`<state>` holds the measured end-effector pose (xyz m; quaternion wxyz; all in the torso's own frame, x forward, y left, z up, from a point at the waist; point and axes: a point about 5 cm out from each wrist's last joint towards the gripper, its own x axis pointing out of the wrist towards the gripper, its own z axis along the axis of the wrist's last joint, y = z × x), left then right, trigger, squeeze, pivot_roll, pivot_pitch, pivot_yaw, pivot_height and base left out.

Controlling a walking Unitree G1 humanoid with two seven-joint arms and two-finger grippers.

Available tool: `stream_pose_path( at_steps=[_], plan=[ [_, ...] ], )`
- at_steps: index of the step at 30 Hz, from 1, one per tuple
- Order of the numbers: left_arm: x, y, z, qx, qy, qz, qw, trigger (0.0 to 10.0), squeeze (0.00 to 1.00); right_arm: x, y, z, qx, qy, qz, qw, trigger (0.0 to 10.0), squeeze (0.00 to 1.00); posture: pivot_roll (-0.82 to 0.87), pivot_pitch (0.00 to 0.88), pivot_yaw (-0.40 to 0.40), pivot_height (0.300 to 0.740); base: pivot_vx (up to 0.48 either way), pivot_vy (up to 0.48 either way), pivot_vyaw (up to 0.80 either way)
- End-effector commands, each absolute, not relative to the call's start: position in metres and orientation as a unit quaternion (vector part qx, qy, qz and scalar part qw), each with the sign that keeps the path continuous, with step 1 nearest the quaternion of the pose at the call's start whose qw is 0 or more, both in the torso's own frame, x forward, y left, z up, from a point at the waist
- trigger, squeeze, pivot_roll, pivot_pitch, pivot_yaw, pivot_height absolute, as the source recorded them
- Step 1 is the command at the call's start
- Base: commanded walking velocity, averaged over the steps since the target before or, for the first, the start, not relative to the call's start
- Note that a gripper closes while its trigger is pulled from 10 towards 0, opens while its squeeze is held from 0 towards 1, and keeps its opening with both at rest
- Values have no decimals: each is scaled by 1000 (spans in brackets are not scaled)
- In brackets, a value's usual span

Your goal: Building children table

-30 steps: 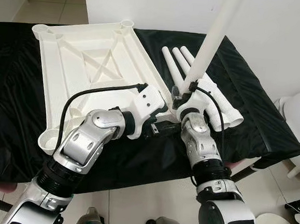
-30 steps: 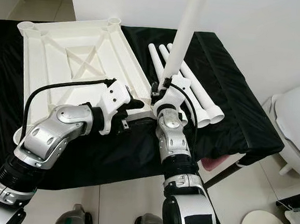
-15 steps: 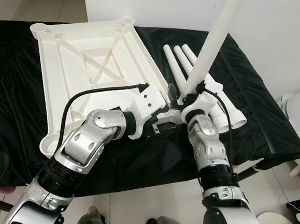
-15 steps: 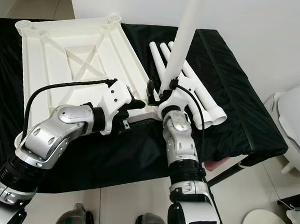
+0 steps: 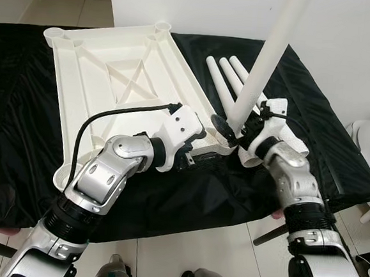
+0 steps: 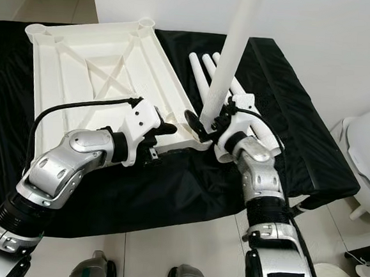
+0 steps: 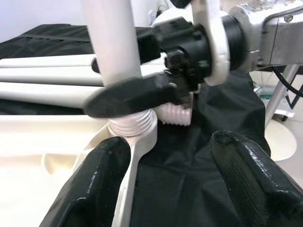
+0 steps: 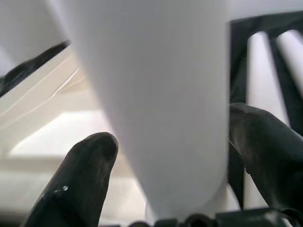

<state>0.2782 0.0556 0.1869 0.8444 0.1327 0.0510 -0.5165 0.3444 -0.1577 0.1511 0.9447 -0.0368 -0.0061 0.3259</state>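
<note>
In the left eye view, you are looking at a white ribbed plastic tabletop [image 5: 119,75] lying upside down on a black cloth-covered table [image 5: 19,132], with three spare white plastic tube legs [image 5: 231,75] lying side by side at its 3 o'clock. Your right gripper [image 5: 233,131] is open around a long white plastic tube leg [image 5: 268,61] standing nearly upright at the tabletop's 5 o'clock corner, leaning toward 1 o'clock. Your left gripper [image 5: 200,146] is sitting just beside that corner. In the left wrist view, your left fingers [image 7: 102,177] are spread wide, just short of the round corner socket [image 7: 135,130] where the leg's threaded end is sitting. In the right wrist view, your right fingers [image 8: 78,182] are flanking the leg [image 8: 161,94] on both sides.
</note>
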Motion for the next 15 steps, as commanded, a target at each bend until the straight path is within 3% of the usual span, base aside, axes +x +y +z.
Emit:
stream_pose_path(
  at_steps=[1, 15],
  plan=[
    [281, 57, 189, 134, 49, -507, 850, 10000, 0, 345, -158, 152, -45, -7, 345, 938, 10000, 0, -44, 0, -34, 740, 0, 0, 0],
    [281, 55, 190, 132, 47, -509, 850, 10000, 0, 358, -167, 157, -36, -11, 346, 937, 10000, 0, -35, 0, -31, 740, 0, 0, 0]
  ],
)
